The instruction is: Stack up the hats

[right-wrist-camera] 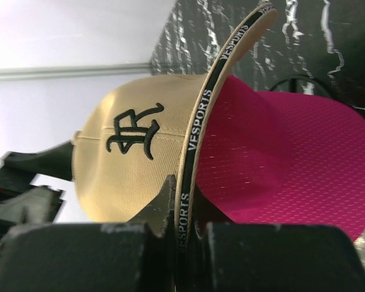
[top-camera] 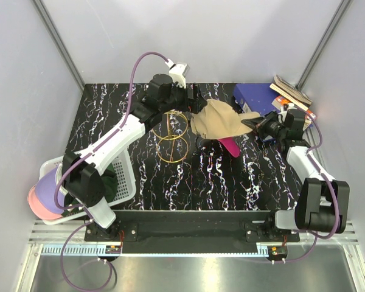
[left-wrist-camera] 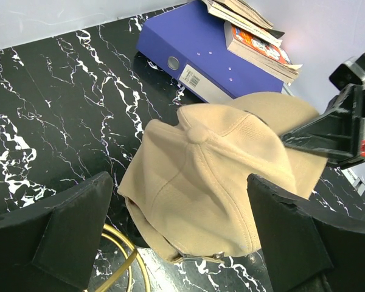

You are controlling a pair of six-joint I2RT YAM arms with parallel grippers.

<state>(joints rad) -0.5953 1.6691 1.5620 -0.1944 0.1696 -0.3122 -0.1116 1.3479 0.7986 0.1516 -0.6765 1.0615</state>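
Waiting caps: a lavender fabric cap and a light pink one sit at the white plastic mesh basket, well apart from the blue ring binder, on its near-left.
Wire frames: the gold wire rings lie left of the binder, just beside the caps in play; steer your left arm clear of them.
Base cap: the magenta mesh baseball cap sits on a stand near the binder, on its near side.
Right gripper: it is pinched narrow on the brim edge of the tan fabric baseball cap.
Tan cap: it sits tilted just left of the binder and partly over the magenta cap. You cannot tell whether the crowns touch.
Left gripper: the jaws are spread wide, one on each side of the tan crown, gripping nothing.
Step in hand: seating tan on magenta, likely the stack's first pair.
Doing it well: line up the brims and centre crown over crown. Steady the crown lightly with your left. Lower it level, and release the brim only once it has settled.
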